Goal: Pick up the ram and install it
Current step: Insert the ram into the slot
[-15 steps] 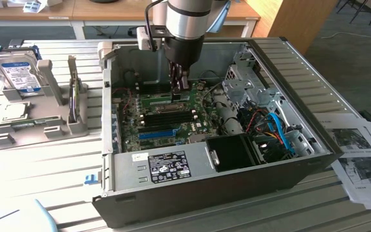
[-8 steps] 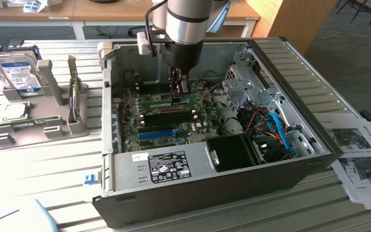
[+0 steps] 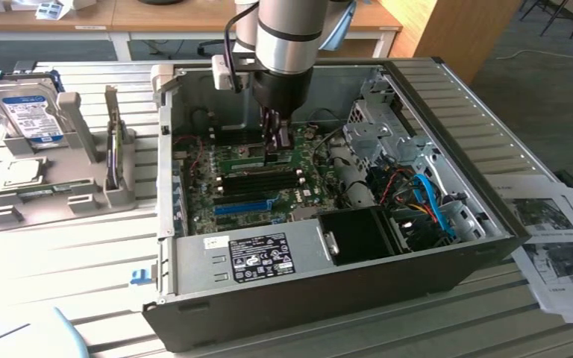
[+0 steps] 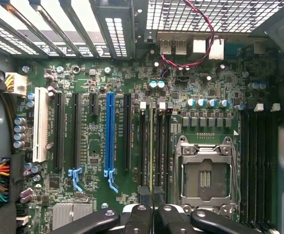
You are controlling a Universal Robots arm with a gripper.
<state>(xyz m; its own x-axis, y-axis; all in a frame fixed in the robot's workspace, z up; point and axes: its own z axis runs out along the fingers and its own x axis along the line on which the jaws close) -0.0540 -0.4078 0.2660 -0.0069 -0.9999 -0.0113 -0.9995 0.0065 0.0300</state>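
Insertion is the step in hand, judging by how things lie. The gripper [image 3: 274,143] reaches down from the Universal Robots arm [image 3: 284,37] into the open computer case [image 3: 486,186], low over the motherboard [image 4: 95,146]. Its fingers [image 4: 144,197] stand nearly together, pinched on the ram [image 4: 154,146], which the wrist view shows edge-on as a thin pale-green line running out from between the fingertips. That line lies parallel with the bank of black memory slots [image 4: 144,146] just beside the empty CPU socket [image 4: 205,178], and apparently over one of them. The blue expansion slot [image 4: 108,136] is further off, on the side away from the socket. Whether the stick's lower edge already touches its slot or hangs just above it, I cannot tell from either view.

So the pick-up looks done, and the seating is not shown complete. As I judge it, the next move calls for little sideways travel and much care. The stick's edge must meet the slot's groove along its whole length, with the white end latches [image 4: 142,104] clear. The push must be straight down and even, since a tilted stick could jam or strain the board. At the exterior view's left, a hard drive [image 3: 30,112] stands in a grey holder [image 3: 77,186] on the table [image 3: 68,253], well apart from the work.
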